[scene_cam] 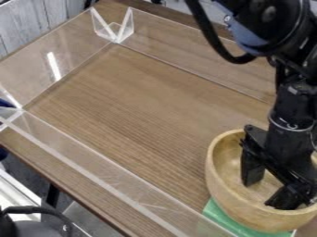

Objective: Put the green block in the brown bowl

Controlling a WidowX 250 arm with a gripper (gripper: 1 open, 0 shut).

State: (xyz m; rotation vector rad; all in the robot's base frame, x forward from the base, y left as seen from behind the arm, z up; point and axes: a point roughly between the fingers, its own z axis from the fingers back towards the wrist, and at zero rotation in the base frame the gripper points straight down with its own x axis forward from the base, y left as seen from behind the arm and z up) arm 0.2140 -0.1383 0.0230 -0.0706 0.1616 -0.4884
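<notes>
The brown bowl, light tan wood with a thick rim, stands at the table's near right corner. My black gripper reaches down into it, its two fingers spread open inside the bowl with nothing visible between them. A strip of the pale green block shows at the bottom edge of the view, right against the bowl's near-left side and outside it. The bowl hides most of the block. The gripper covers part of the bowl's inside.
Low clear acrylic walls fence the wooden tabletop. A clear angled bracket stands at the far corner. The black arm and its cables hang over the right side.
</notes>
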